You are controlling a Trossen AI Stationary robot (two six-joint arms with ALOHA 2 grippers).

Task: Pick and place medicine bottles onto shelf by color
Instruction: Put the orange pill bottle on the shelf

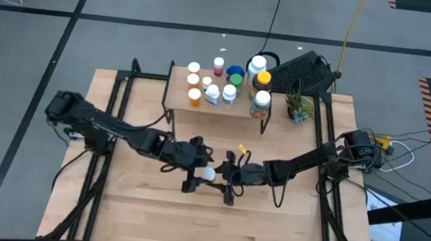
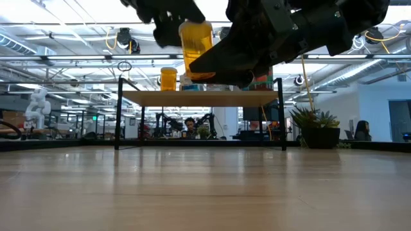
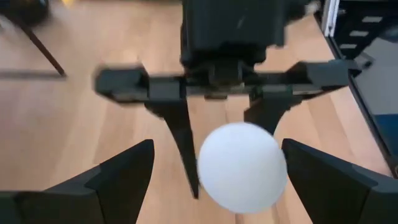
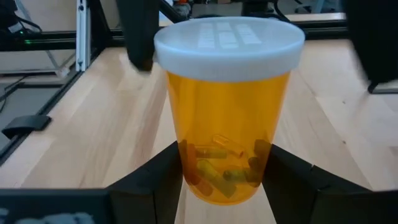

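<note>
An orange medicine bottle (image 4: 227, 118) with a white cap (image 3: 242, 167) hangs upright above the middle of the table (image 1: 142, 209), with my right gripper (image 1: 222, 177) shut on it. My left gripper (image 1: 194, 170) is open beside it; its two fingers (image 3: 127, 177) stand wide on either side of the cap, apart from it. The shelf (image 1: 237, 108) stands at the table's far side on black legs and carries several bottles: orange, white, blue, green and amber. My right gripper pinches the orange bottle's lower body (image 4: 186, 155) between its two fingers (image 4: 158, 180), just above the base. The fingers come in about level from the table's right side. The bottle stands upright, cap up, lifted clear of the table (image 2: 196, 45).
A small green potted plant (image 1: 299, 107) stands right of the shelf at the far right corner. A black keyboard-like object (image 1: 305, 70) lies beyond the table's far edge. The table's near half (image 1: 212, 232) shows bare wood. Black frame rails run along the table's left and right sides.
</note>
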